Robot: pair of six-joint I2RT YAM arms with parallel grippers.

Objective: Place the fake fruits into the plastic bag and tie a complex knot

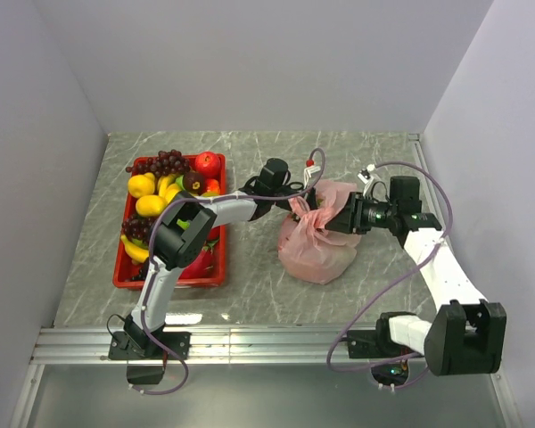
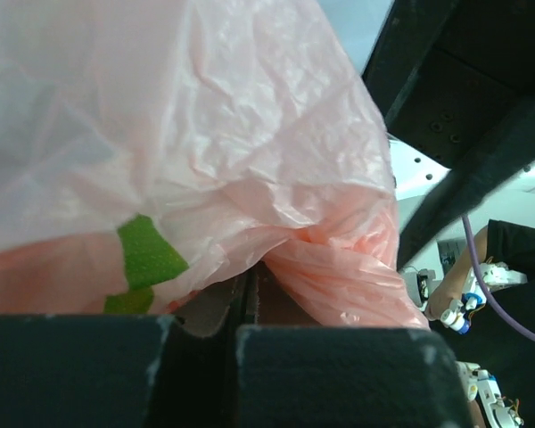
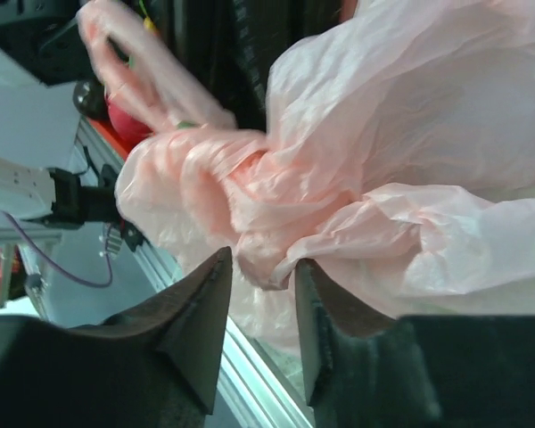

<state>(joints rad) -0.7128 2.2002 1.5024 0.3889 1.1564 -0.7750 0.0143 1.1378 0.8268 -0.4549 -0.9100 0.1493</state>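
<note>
The pink plastic bag lies bulging on the marble table between my grippers. Its mouth is gathered into a twisted bunch, a forming knot. My left gripper is shut, pinching a fold of the bag's film at its tips. A green fruit shows through the film. My right gripper grips the twisted bunch from the right, its jaws narrowly apart with film filling the gap. The other fake fruits, a red apple, grapes and lemons, lie in the tray.
The red rectangular tray stands at the left, under the left arm's elbow. Grey walls close in the table at the back and on both sides. An aluminium rail runs along the near edge.
</note>
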